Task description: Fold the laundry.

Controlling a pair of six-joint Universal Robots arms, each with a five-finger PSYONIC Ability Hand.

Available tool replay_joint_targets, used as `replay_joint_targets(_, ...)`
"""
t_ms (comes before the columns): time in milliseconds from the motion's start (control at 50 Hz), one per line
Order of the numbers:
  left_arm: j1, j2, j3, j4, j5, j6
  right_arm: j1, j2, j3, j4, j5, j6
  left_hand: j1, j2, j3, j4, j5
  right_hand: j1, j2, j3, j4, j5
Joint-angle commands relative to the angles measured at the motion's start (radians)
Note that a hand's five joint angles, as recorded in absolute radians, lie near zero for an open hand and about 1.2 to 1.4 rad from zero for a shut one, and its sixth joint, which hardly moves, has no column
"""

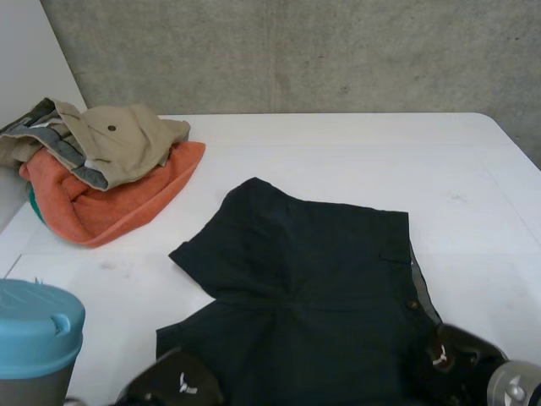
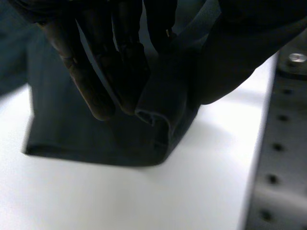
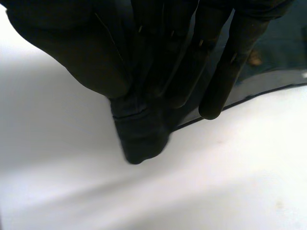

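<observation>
Navy shorts (image 1: 313,279) flat on white bench (image 1: 338,152), spreading away beyond the fingers, long axis running hand to hand. Left hand (image 1: 177,382) fingers (image 2: 103,91) pinching near leg-hem corner against thumb; right hand (image 1: 452,355) fingers (image 3: 216,86) pinching near waistband corner. Equally near; probably folding away next.

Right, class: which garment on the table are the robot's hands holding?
The dark navy shorts: left hand and right hand pinch their near corners. The beige garment and orange cloth lie piled aside.
</observation>
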Motion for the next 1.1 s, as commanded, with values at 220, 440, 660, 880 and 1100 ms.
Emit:
replay_joint_targets(220,0.116,-0.418,0.479,0.576,-0.107,0.018,0.011,0.241,-0.397,-0.418,0.027,0.309,0.254,0.203,0.209,0.200,0.237,0.267,0.210,0.203,0.195,0.225)
replay_joint_targets(440,0.151,-0.823,0.995,0.639,-0.115,0.024,0.047,0.577,-0.766,-0.648,0.124,0.298,0.254,0.203,0.209,0.200,0.237,0.267,0.210,0.203,0.195,0.225)
replay_joint_targets(660,0.146,-0.965,1.172,0.734,-0.134,0.029,0.064,0.874,-1.067,-0.820,0.133,0.300,-0.967,-1.018,-1.013,-1.021,-0.984,-0.955,-1.012,-1.019,-1.027,-0.997)
replay_joint_targets(880,0.073,-0.746,0.953,0.750,-0.128,0.013,0.060,0.506,-0.810,-0.585,0.159,0.438,-0.967,-1.018,-1.013,-1.021,-0.984,-0.955,-1.012,-1.019,-1.027,-0.997)
replay_joint_targets(1100,0.071,-0.511,0.635,0.754,-0.124,-0.069,0.032,0.403,-0.453,-0.386,0.053,0.674,-0.967,-1.018,-1.013,-1.021,-0.984,-0.892,-0.949,-0.956,-0.964,-0.934)
